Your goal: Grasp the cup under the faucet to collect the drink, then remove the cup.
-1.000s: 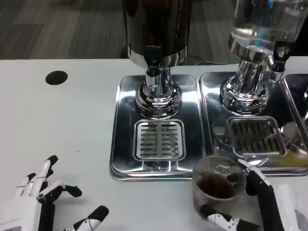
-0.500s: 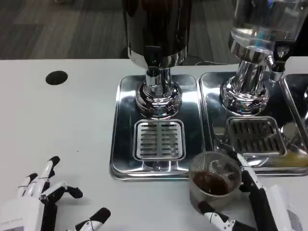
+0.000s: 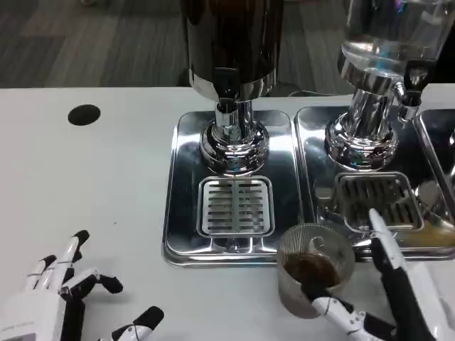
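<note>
Cup (image 3: 313,273): a clear ribbed glass partly filled with dark drink is being seen standing upright on the white table (image 3: 92,185), just in front of the near edge of the metal trays, below the gap between them and well clear of both faucets.
Right hand (image 3: 384,298): the cup is being flanked on its right and near sides; one long finger (image 3: 380,238) is being stretched up past the cup's right wall, and another white-and-black finger (image 3: 334,309) is being laid against the cup's lower front. A firm grip cannot be confirmed; the fingers are being kept apart around the glass rather than pressed together.
Left hand (image 3: 60,295): it is being held low at the near left corner of the table, fingers spread, with nothing between them, well apart from the cup.
Left tray (image 3: 186,206): a shiny metal drip tray with a slotted grate (image 3: 234,206) is being seen under the dark dispenser (image 3: 231,42) and its chrome faucet (image 3: 227,106).
Right tray (image 3: 313,142): a second grate (image 3: 377,199) is being seen beneath the clear dispenser (image 3: 391,35).
Table hole (image 3: 83,114): a dark round opening is being seen far left.
</note>
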